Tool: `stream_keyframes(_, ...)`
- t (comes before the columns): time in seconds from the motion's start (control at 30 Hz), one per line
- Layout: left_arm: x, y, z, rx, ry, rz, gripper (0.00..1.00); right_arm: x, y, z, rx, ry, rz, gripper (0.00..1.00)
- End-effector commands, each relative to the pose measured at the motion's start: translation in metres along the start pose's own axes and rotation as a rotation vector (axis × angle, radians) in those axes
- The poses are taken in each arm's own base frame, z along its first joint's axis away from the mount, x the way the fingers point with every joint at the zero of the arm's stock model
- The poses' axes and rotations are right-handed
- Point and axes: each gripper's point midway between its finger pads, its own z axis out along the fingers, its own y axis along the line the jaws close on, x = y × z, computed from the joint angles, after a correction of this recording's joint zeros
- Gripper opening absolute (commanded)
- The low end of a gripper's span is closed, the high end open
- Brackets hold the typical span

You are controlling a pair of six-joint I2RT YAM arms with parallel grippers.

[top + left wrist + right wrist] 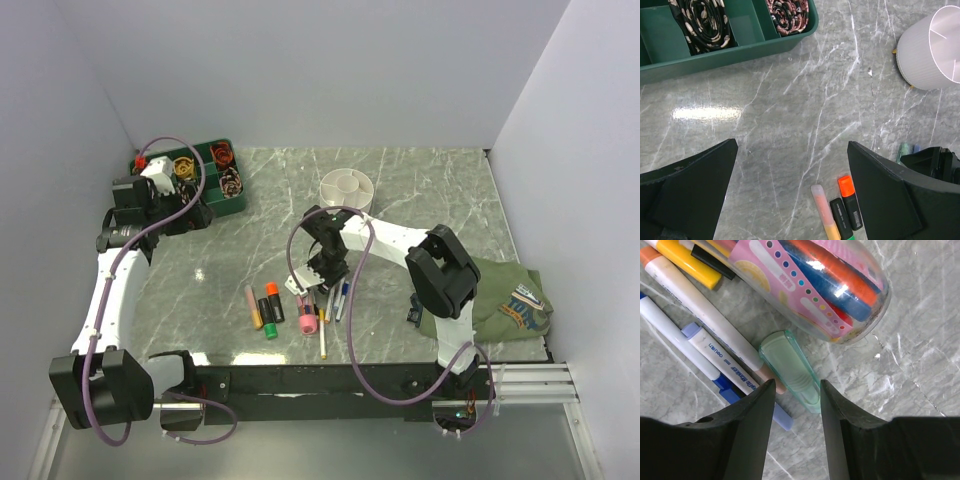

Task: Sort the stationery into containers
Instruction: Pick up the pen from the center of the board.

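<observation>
The stationery lies in a loose group at the front middle of the table: a tan marker (253, 306), an orange-capped black marker (274, 300), a green-capped black one (266, 322), a clear pink-capped tube of coloured pens, a thin yellow pen (322, 335) and white pens (340, 298). My right gripper (796, 405) is low over them and partly closed, its fingers either side of a pale green pen cap (790, 372), beside the pink-capped tube (825, 285) and blue-capped white pens (715, 350). The white bowl (348, 188) stands behind. My left gripper (792, 190) hangs wide open over bare table.
A dark green tray (205, 172) with coiled bands sits at the back left, just behind my left gripper (195, 215). An olive cloth pouch (505, 300) lies at the front right beside the right arm. Grey walls close the table on three sides.
</observation>
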Motion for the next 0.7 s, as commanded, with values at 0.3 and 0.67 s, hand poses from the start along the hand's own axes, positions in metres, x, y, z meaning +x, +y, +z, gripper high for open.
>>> stream_keyframes(0.3,-0.005,0.002,0.000,0.019,-0.031,-0.039,0.99,-0.007,0.005,0.023,-0.074,-0.016,0.032,0.48)
stream_keyframes(0.67,-0.004,0.000,0.003,0.037,-0.021,-0.053,0.99,-0.013,0.002,0.023,-0.119,-0.030,0.063,0.49)
